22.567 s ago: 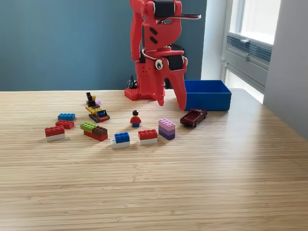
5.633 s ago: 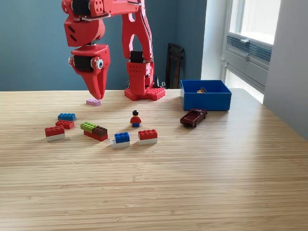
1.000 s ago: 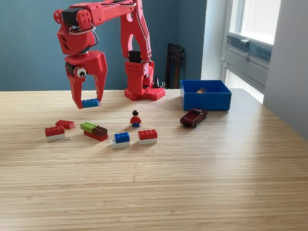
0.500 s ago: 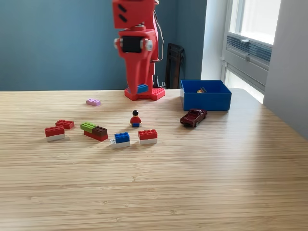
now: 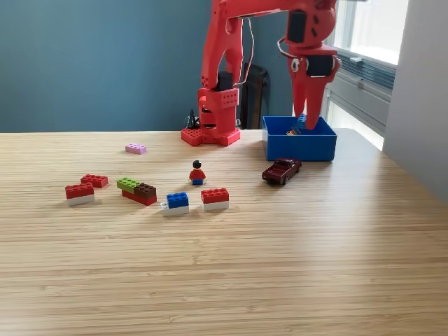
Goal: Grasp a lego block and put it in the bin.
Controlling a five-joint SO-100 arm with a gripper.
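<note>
My red gripper (image 5: 306, 123) hangs tips-down over the blue bin (image 5: 301, 149) at the exterior view's right, its tips at the bin's rim. The fingers are close together, with a bit of a blue lego block (image 5: 301, 120) showing between them. A small yellow-and-dark piece (image 5: 292, 131) lies inside the bin. Loose lego on the table: a pink brick (image 5: 136, 148), a red brick (image 5: 94, 180), a red-and-white brick (image 5: 80, 193), a green-brown-red stack (image 5: 138, 190), a blue-and-white brick (image 5: 176, 202) and another red-and-white brick (image 5: 215, 199).
A dark red toy car (image 5: 282, 170) stands just in front of the bin. A lego minifigure (image 5: 197, 172) stands mid-table. The red studded arm base (image 5: 210, 136) is at the back. A window sill and wall lie to the right.
The arm has swung right from in front of its base, carrying the blue block from the table's left to above the bin.
</note>
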